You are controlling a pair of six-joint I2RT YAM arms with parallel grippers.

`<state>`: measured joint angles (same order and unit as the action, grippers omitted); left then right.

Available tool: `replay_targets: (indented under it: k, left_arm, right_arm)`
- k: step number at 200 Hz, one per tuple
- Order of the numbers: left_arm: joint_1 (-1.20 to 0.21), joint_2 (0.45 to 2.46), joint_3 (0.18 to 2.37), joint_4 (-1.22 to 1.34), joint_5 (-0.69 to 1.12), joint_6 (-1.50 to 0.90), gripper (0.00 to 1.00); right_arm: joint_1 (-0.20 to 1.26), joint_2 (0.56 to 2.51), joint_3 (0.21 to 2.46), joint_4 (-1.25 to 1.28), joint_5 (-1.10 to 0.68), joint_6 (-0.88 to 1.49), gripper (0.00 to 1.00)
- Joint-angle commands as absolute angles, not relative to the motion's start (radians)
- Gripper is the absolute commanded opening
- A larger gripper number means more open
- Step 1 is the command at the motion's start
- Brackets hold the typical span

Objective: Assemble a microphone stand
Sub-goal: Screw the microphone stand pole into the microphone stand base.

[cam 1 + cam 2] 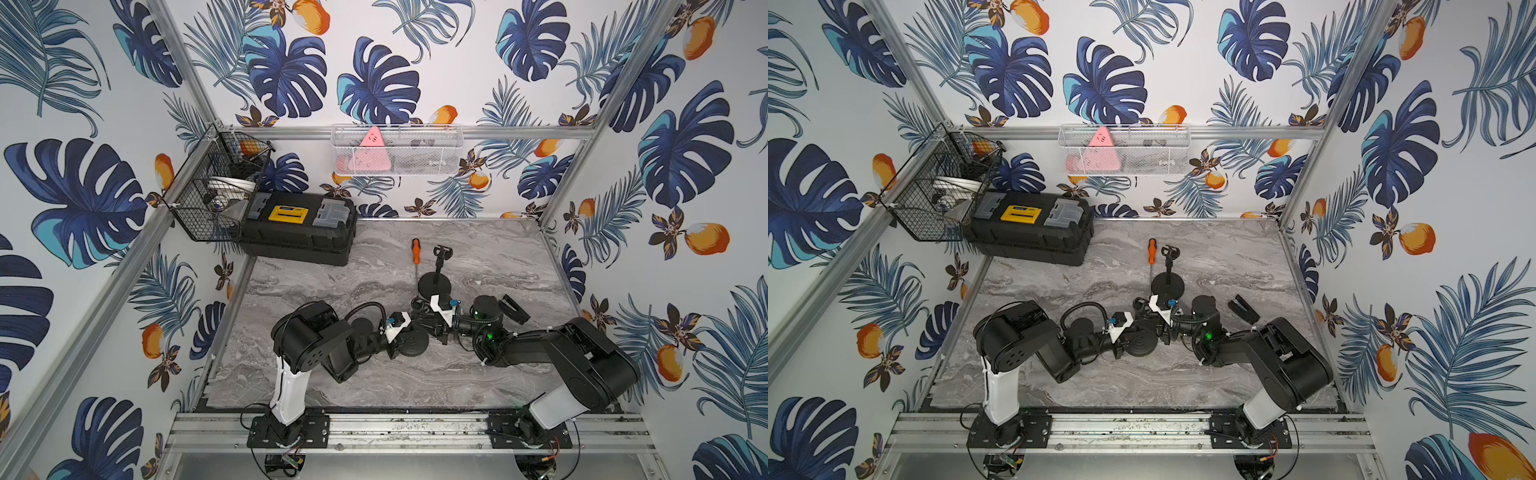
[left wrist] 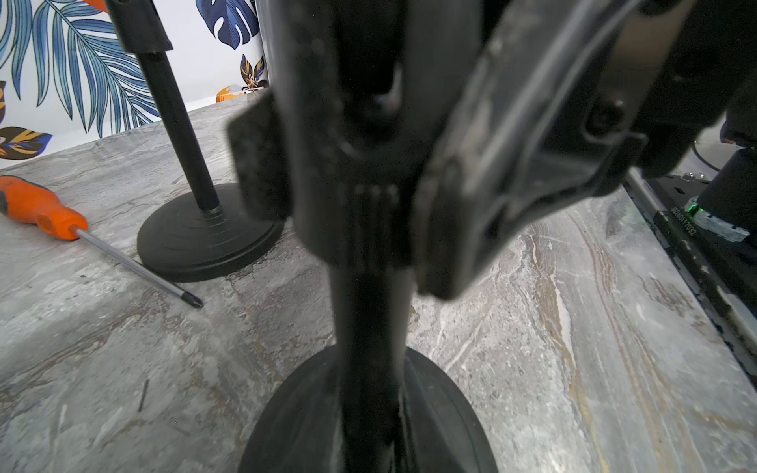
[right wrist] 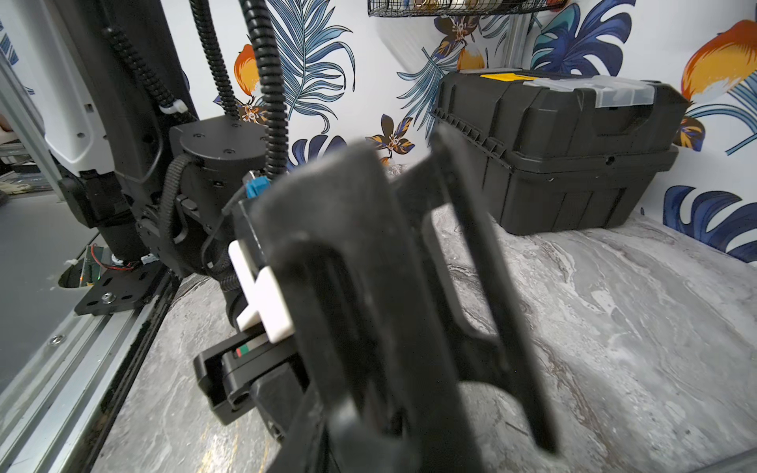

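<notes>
A black round base (image 1: pixel 415 345) lies mid-table with a thin black pole (image 2: pixel 368 323) standing in it. My left gripper (image 1: pixel 409 332) is shut on the pole low down; the pole hides its fingers in the left wrist view. At the pole's top sits a black microphone clip (image 2: pixel 352 123), and my right gripper (image 1: pixel 424 312) is shut on it. One finger (image 2: pixel 495 184) and the opposite pad (image 2: pixel 258 155) press its sides. The clip (image 3: pixel 393 295) fills the right wrist view, blurred. The base (image 2: pixel 446 413) shows under the pole.
An assembled stand (image 1: pixel 435 282) with its own clip stands just behind, with an orange screwdriver (image 1: pixel 415 254) lying beside it. A loose black clip (image 1: pixel 514 309) lies to the right. A black toolbox (image 1: pixel 299 228) sits at the back left, under a wire basket (image 1: pixel 212 199).
</notes>
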<state>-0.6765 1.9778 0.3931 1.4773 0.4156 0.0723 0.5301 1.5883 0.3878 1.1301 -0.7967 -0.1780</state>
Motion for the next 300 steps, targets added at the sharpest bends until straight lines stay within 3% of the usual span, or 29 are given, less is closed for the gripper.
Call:
replay_targets:
  k: [1, 31, 52, 97, 185, 246, 300]
  left_arm:
    - [-0.678, 1.974, 0.384, 1.388, 0.402, 0.094, 0.14]
    - [-0.678, 1.961, 0.372, 1.410, 0.393, 0.078, 0.37]
    - [-0.679, 1.948, 0.366, 1.414, 0.391, 0.072, 0.42]
    - [-0.676, 1.939, 0.345, 1.454, 0.382, 0.058, 0.42]
    - [-0.672, 1.916, 0.348, 1.483, 0.381, 0.026, 0.40]
    - [-0.673, 1.963, 0.360, 1.539, 0.386, 0.012, 0.29]
    - [-0.674, 1.953, 0.373, 1.539, 0.393, 0.005, 0.32]
  right_arm:
    - [0.545, 1.593, 0.359, 1.130, -0.781, -0.174, 0.00]
    - [0.583, 1.577, 0.332, 1.130, -0.662, -0.173, 0.00]
    - [0.616, 1.575, 0.320, 1.122, -0.560, -0.165, 0.00]
    - [0.700, 1.552, 0.257, 1.162, -0.315, -0.155, 0.00]
    - [0.968, 1.505, 0.238, 1.115, 0.329, -0.079, 0.00]
    - [0.980, 1.469, 0.251, 1.045, 0.342, -0.037, 0.00]
    - [0.984, 1.498, 0.256, 1.052, 0.288, -0.026, 0.00]
